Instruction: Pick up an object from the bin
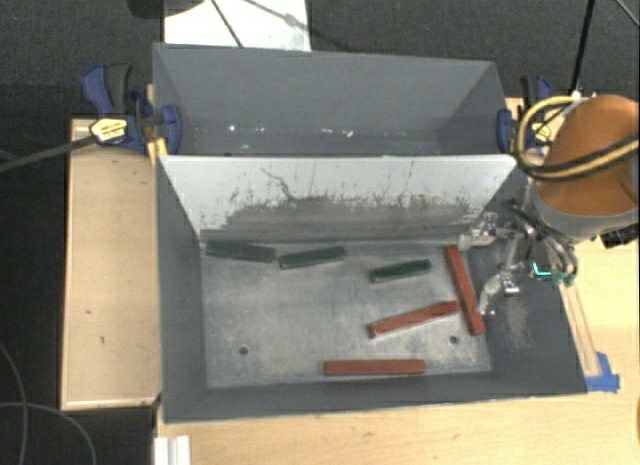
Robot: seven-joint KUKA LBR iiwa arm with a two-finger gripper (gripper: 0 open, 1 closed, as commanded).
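My gripper (497, 286) hangs by the bin's (330, 188) right wall, beside a red stick (462, 283) (spread or closed, I cannot tell).

Bin (300, 323) grey, pale scratch streaks on its back wall. Dark green: left stick (240, 251), mid stick (311, 256), right stick (400, 271). Red-brown: wall-side stick (463, 288), slanted stick (412, 319), front stick (373, 366). Wrist cover (590, 168) orange.
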